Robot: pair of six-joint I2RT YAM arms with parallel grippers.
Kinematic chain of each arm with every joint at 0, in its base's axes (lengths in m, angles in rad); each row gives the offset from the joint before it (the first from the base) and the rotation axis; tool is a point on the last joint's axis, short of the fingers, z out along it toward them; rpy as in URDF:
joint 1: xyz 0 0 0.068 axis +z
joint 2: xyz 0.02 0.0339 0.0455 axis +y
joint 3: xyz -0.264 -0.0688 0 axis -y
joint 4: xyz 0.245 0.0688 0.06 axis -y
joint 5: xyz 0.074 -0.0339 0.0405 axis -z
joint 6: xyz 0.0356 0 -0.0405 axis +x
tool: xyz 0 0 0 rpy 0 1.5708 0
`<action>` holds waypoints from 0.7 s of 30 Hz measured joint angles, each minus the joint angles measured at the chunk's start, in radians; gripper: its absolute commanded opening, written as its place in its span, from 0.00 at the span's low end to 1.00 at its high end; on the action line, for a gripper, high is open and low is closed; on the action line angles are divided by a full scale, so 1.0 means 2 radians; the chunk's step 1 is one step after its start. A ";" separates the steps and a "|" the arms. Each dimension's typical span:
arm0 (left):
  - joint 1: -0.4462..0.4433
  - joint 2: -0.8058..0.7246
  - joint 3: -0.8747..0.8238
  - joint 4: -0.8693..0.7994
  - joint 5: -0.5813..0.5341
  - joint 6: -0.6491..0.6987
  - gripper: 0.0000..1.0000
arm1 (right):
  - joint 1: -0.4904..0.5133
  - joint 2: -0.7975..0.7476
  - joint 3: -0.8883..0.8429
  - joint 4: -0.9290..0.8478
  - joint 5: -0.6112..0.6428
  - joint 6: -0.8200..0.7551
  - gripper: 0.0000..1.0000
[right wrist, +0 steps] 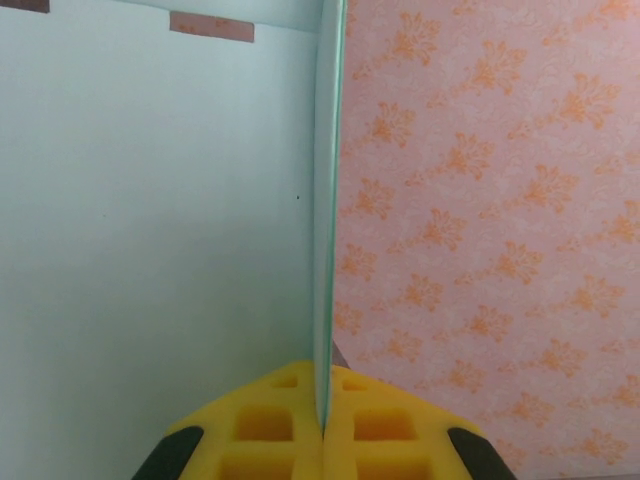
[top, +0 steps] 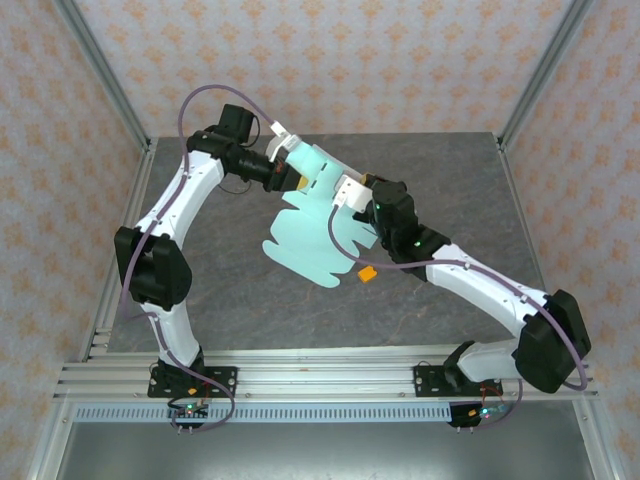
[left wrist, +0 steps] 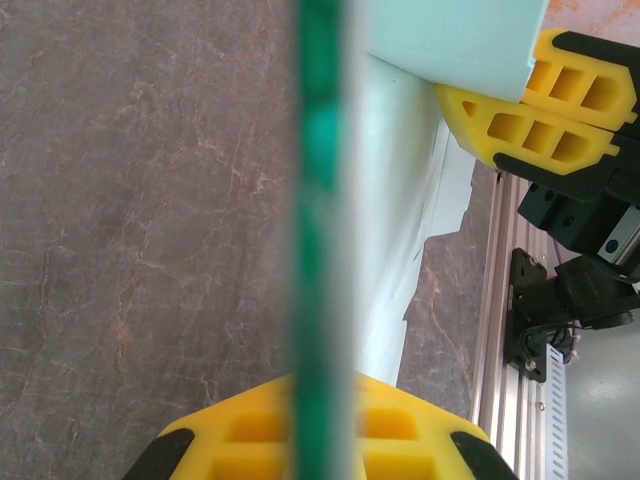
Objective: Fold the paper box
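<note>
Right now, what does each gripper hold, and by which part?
Both hold the paper box: the left gripper pinches the sheet's far end, the right gripper its right edge.

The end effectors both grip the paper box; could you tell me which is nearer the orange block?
The right end effector, gripping the paper box towards the orange block; the left end effector grips its far end.

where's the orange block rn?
Top view: the orange block lies on the table, right of centre, by the near-right edge of the paper box and just left of the right arm.
</note>
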 measured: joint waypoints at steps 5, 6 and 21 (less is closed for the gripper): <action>0.000 0.001 0.003 0.000 0.001 -0.003 0.00 | 0.002 0.002 -0.001 0.008 0.010 -0.006 0.00; 0.001 0.001 0.003 0.000 0.002 -0.004 0.00 | 0.002 0.002 -0.001 0.009 0.010 -0.007 0.00; 0.012 0.003 0.003 0.011 0.014 -0.016 0.26 | -0.053 0.002 0.100 -0.206 -0.129 0.147 0.00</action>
